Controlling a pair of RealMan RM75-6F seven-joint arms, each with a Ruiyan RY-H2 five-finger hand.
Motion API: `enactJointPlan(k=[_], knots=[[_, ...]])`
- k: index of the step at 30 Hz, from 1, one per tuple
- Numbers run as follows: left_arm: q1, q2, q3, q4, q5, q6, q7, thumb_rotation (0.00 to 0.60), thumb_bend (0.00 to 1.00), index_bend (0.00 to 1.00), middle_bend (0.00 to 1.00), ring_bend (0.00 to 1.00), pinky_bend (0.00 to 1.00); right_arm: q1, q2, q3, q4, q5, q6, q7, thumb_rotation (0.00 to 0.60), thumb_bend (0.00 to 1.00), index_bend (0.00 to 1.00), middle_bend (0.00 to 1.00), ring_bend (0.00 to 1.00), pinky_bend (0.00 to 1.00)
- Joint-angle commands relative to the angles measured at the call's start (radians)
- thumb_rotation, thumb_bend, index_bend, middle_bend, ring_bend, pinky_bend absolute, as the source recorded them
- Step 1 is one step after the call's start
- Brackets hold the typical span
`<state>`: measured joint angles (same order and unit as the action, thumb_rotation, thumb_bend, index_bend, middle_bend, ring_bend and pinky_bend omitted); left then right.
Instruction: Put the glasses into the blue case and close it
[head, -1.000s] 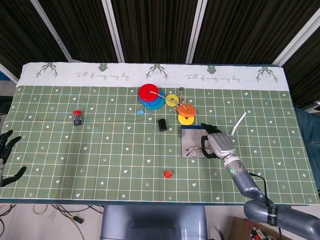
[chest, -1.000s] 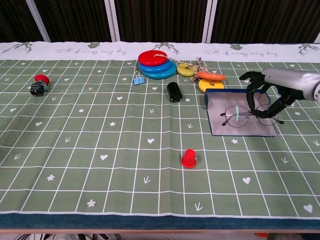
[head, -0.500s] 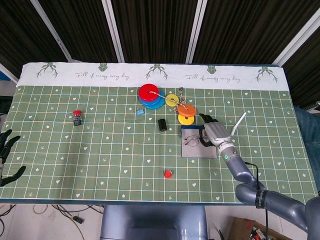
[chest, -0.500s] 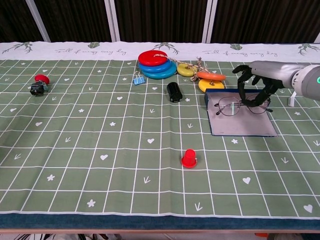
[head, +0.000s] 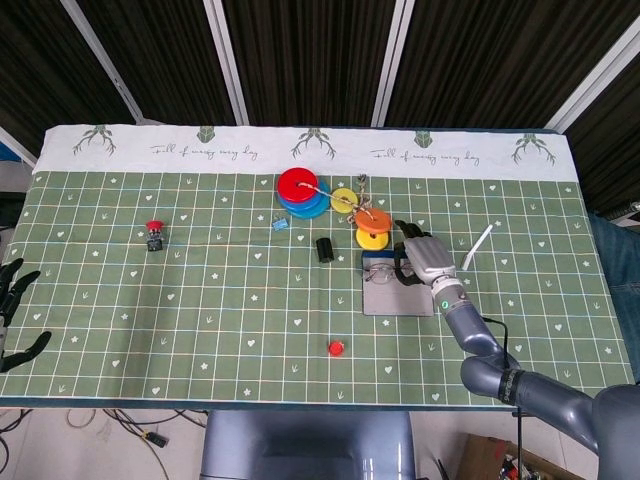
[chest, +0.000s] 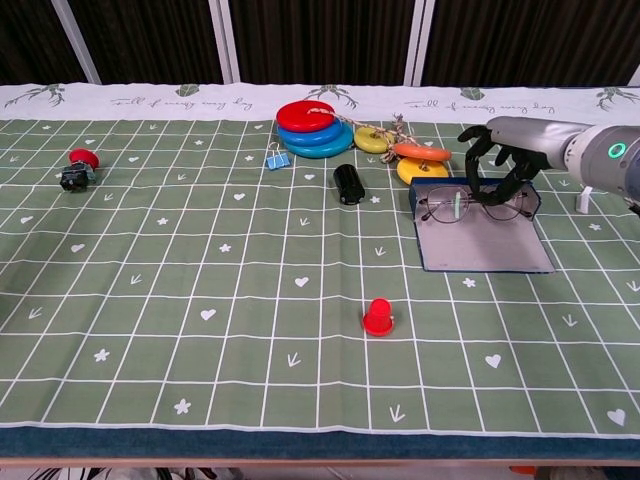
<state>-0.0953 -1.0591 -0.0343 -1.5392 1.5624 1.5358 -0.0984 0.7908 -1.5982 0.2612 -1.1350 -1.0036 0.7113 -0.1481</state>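
Observation:
The blue case (chest: 488, 255) lies open on the green mat, its grey inner flap spread toward the front and its blue tray at the back; the head view shows the case (head: 396, 298) right of centre. The thin-rimmed glasses (chest: 470, 207) hover over the back tray, lenses facing front. My right hand (chest: 503, 157) reaches in from the right and holds the glasses by their bridge; overhead, the right hand (head: 421, 256) sits just right of the glasses (head: 383, 273). My left hand (head: 12, 302) rests at the table's left edge with fingers apart, holding nothing.
Just behind the case sit an orange-on-yellow ring pair (chest: 421, 160), a yellow ring (chest: 372, 140) and a red-and-blue ring stack (chest: 313, 128). A black cylinder (chest: 348, 184) stands left of the case. A red cap (chest: 378, 317), blue clip (chest: 277, 156), red button (chest: 78, 168) and white stick (head: 478, 246) are further off.
My right hand carried the glasses from the case's front flap back to its far tray, swinging toward the rings. The left hand stayed put.

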Motion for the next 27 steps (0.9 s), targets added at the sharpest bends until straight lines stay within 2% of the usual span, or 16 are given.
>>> enactJointPlan(k=[1,13,17,27], knots=[[0.0,0.0,-0.001,0.0,-0.001,0.001,-0.001,0.6,0.23,0.11,0.0,0.0,0.0,0.007,-0.006,0.003,0.009,0.007,-0.003,-0.002,0.6,0.54,0.64,0.03,0.06,0.2],[0.001,0.003,-0.002,0.0,-0.002,0.001,-0.003,0.6,0.23,0.11,0.0,0.0,0.0,0.039,-0.016,0.001,0.052,0.036,-0.024,-0.032,0.6,0.54,0.63,0.03,0.06,0.2],[0.001,0.003,-0.001,0.0,0.0,0.001,-0.001,0.6,0.23,0.11,0.0,0.0,0.0,0.041,-0.012,-0.001,0.059,0.055,-0.04,-0.033,0.6,0.55,0.5,0.03,0.05,0.2],[0.002,0.003,-0.001,-0.001,0.0,0.002,0.005,0.6,0.23,0.11,0.0,0.0,0.0,0.041,-0.001,-0.014,0.041,0.086,-0.035,-0.059,0.6,0.54,0.36,0.02,0.05,0.2]])
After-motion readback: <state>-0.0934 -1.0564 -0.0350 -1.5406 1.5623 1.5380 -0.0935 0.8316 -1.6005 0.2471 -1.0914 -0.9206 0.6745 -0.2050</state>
